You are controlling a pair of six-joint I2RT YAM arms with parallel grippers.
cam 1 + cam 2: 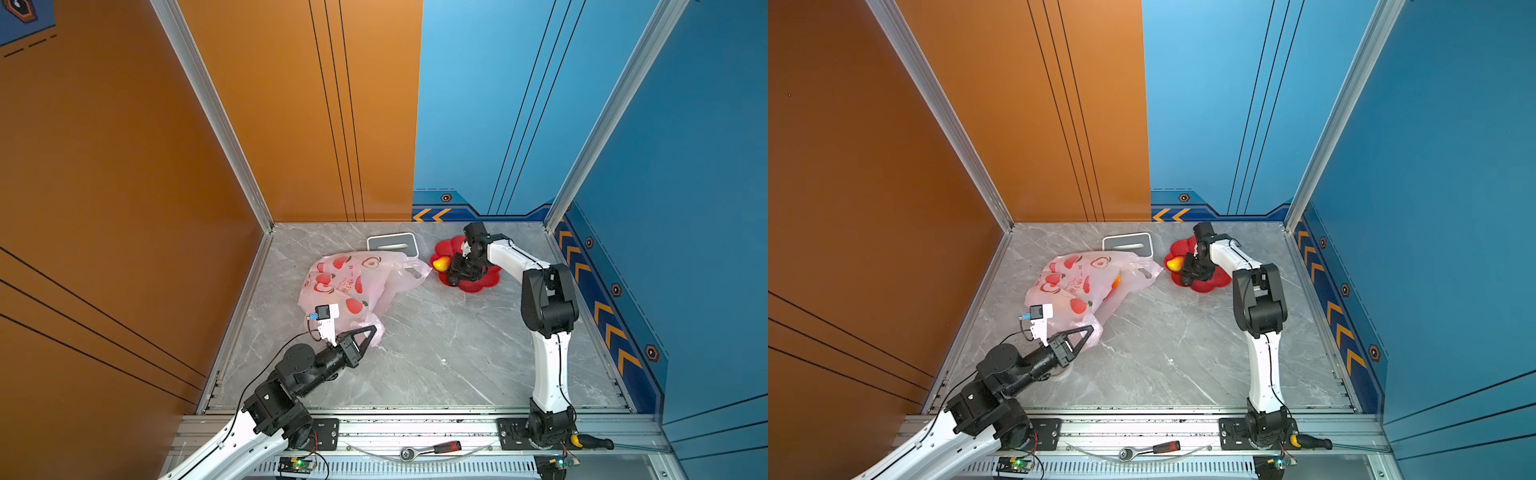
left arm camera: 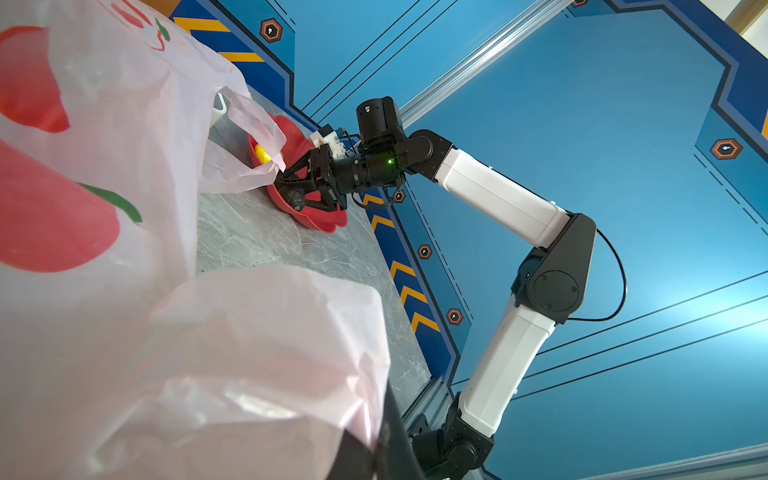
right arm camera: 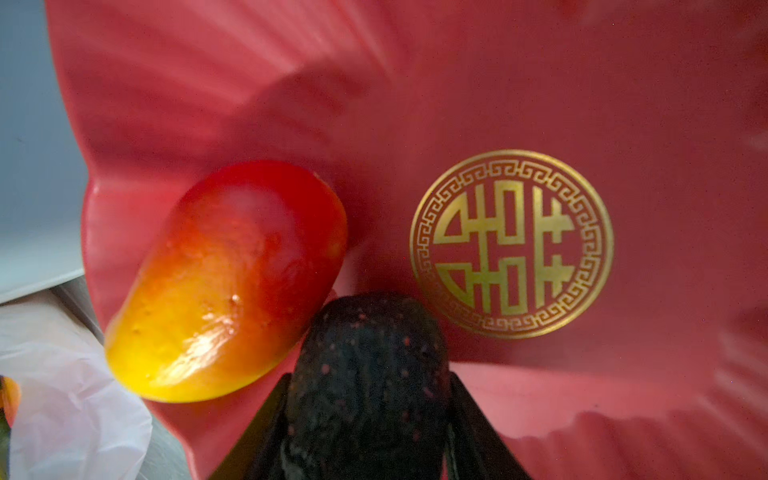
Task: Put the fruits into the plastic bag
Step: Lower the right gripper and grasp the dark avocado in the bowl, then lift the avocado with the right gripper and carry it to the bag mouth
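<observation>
**Gripping the avocado, with one mango left after it**

My right jaws sit snug against both sides of the dark avocado (image 3: 368,374). It lies in the red dish (image 3: 623,104), touching a yellow-red mango (image 3: 232,282). My left jaws are pinched shut on a fold of the bag (image 1: 353,286), which lies slumped on the worktop (image 1: 436,340) just beside the dish. Orange fruit (image 1: 1116,282) shows through the plastic, so I judge some fruit is already bagged and these two remain.

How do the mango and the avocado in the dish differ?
The mango is glossy yellow-red; the avocado is dark and rough. The mango lies free; the avocado sits between the fingers of the right gripper. Both lie side by side in the red dish.
</observation>
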